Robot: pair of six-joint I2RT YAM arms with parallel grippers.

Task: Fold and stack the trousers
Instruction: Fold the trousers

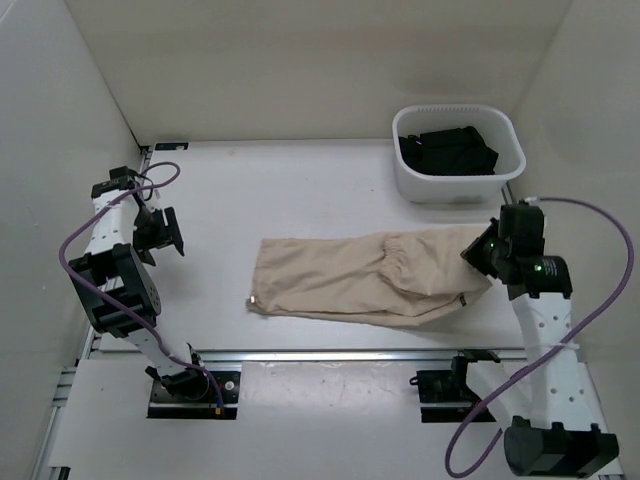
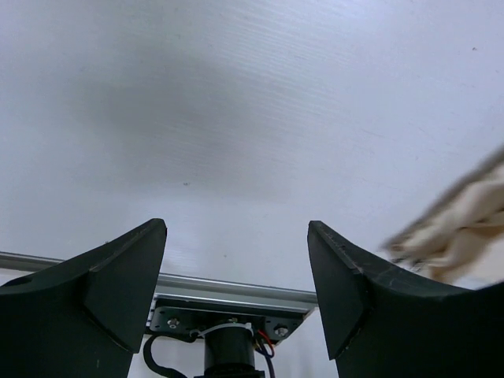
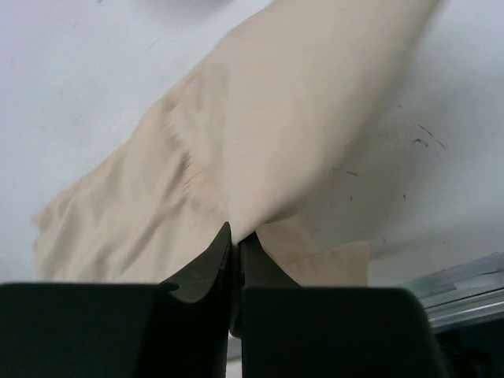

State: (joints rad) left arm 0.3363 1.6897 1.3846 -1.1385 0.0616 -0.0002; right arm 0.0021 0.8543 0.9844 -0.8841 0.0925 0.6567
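Black left fingers (image 1: pixel 165 232) hang spread wide and empty over the worktop (image 1: pixel 300 180), well apart from the cloth. Beige trousers (image 1: pixel 360 280) lie flat across the middle. Right fingers (image 3: pixel 235 244) are pinched tight on their right-hand end. A fold seems in hand; next, that end wants carrying leftward over the legs.

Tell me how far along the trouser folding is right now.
Done: the trousers lie stretched across the table, seemingly laid leg on leg. In hand: the right gripper is shut on their end nearest it; the left gripper hangs open, clear of the cloth. Left: the crosswise folds and stacking.
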